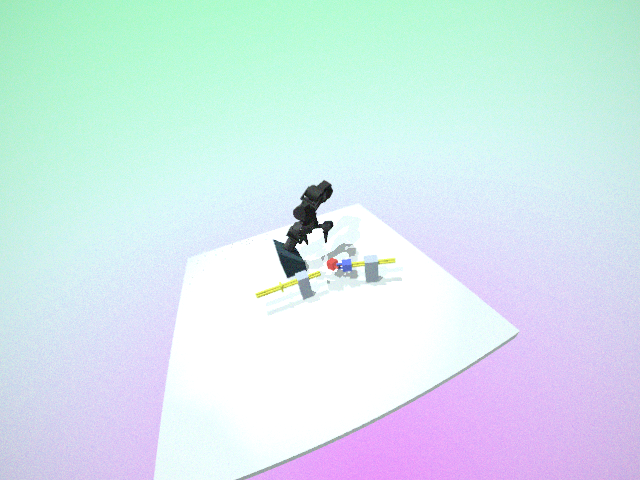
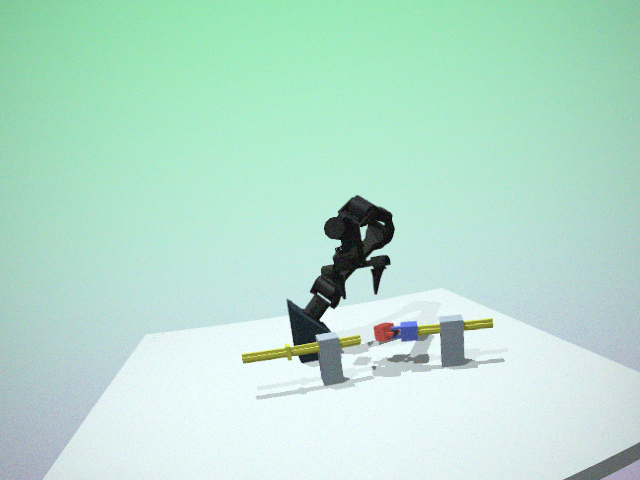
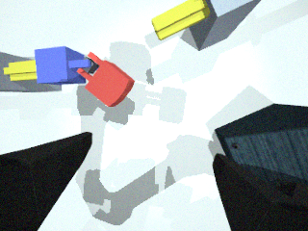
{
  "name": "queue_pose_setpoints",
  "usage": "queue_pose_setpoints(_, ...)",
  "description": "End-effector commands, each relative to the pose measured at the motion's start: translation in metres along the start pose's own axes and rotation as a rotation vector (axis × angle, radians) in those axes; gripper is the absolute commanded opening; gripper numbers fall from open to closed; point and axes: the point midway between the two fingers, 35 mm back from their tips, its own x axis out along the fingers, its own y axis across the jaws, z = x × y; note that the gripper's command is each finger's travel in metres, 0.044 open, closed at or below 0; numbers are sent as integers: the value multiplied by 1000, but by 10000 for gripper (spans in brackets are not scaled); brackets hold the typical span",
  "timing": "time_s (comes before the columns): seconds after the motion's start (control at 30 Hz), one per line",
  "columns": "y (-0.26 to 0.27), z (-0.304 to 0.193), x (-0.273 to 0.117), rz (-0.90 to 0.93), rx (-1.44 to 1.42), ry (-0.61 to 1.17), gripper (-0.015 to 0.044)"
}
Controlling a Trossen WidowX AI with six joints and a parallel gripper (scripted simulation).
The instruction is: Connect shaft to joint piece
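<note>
The red joint piece (image 1: pixel 332 264) (image 2: pixel 383 331) (image 3: pixel 110 84) is hinged to a blue piece (image 1: pixel 346 265) (image 2: pixel 409 331) (image 3: pixel 50 64) on the first yellow shaft (image 1: pixel 386 261) (image 2: pixel 480 324) (image 3: pixel 21 70), held by the right grey block (image 1: pixel 371 269) (image 2: pixel 452 343). In the wrist view its free end points to the lower right, off the line of the second shaft (image 1: pixel 268 291) (image 2: pixel 263 355) (image 3: pixel 180 18). That shaft passes through the left block (image 1: pixel 305 286) (image 2: pixel 329 359) (image 3: pixel 226 24); a gap parts its end from the red piece. My gripper (image 1: pixel 316 242) (image 2: pixel 360 295) (image 3: pixel 153 148) is open and empty, above and behind the joint.
The dark wedge-shaped arm base (image 1: pixel 289 260) (image 2: pixel 302 335) (image 3: pixel 269 149) stands close behind the left block. A yellow collar (image 1: pixel 281 286) (image 2: pixel 288 351) sits on the second shaft, on the outer side of its block. Shadows of the arm and shafts fall on the white table (image 1: pixel 310 372) (image 2: pixel 310 434).
</note>
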Motion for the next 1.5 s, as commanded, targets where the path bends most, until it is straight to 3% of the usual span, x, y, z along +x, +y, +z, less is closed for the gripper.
queue_pose_setpoints(0.0, 4, -2, 3, -14, 181, 14, 440)
queue_pose_setpoints(1.47, 3, 0, 15, -79, 1505, 67, 440)
